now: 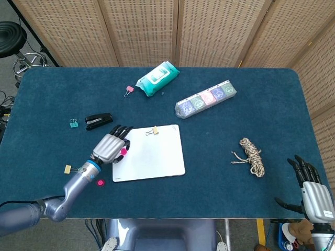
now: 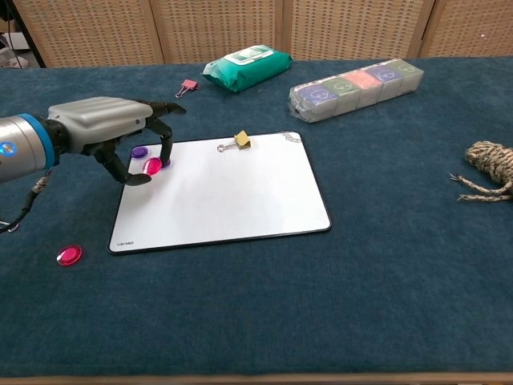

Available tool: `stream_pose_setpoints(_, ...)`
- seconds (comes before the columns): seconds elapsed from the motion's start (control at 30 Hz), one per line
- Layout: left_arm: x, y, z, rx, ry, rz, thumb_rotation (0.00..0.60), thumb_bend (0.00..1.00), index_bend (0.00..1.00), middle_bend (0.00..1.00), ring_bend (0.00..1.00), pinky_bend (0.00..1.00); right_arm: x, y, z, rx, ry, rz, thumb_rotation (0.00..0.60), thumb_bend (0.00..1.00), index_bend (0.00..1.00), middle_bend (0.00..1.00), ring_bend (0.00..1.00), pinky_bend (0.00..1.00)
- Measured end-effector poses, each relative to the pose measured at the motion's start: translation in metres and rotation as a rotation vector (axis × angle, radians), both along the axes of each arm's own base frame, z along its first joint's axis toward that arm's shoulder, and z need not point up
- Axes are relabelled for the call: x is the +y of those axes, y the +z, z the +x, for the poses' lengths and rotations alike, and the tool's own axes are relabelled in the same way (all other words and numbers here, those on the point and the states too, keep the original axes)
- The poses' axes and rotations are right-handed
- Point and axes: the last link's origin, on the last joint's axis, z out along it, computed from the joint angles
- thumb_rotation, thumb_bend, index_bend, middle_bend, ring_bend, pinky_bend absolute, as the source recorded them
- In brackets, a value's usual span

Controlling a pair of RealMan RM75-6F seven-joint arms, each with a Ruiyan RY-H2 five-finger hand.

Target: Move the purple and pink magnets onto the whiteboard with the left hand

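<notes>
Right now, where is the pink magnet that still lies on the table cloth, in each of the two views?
Head view: the loose pink magnet lies lower left, near the whiteboard front-left corner.
Chest view: pink magnet, far left, left of the whiteboard.
Shared landmark: the whiteboard's front-left corner.

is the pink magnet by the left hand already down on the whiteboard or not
Not yet: the left hand pinches the pink magnet over the whiteboard; contact cannot be told.
</notes>
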Motion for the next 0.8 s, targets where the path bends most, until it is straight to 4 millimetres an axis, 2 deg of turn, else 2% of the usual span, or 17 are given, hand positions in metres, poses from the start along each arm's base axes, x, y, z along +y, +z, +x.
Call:
stream_pose_setpoints(0.37, 0.019, -0.022, 0.013, 0.015, 0.054, 0.023, 0.600, 0.33, 0.56, 0.00, 0.00, 0.00, -0.003, -0.001, -0.005, 0.000, -0.019, 0.006, 0.600, 0.00, 0.09, 0.00, 0.00, 0.00)
stream_pose_setpoints(0.8, 0.025, -0.039, 0.020, 0.046, 0.064, 0.027, 0.600, 0.32, 0.56, 0.00, 0.00, 0.00, -0.005, -0.002, -0.005, -0.001, -0.024, 0.012, 0.600, 0.00, 0.09, 0.00, 0.00, 0.00)
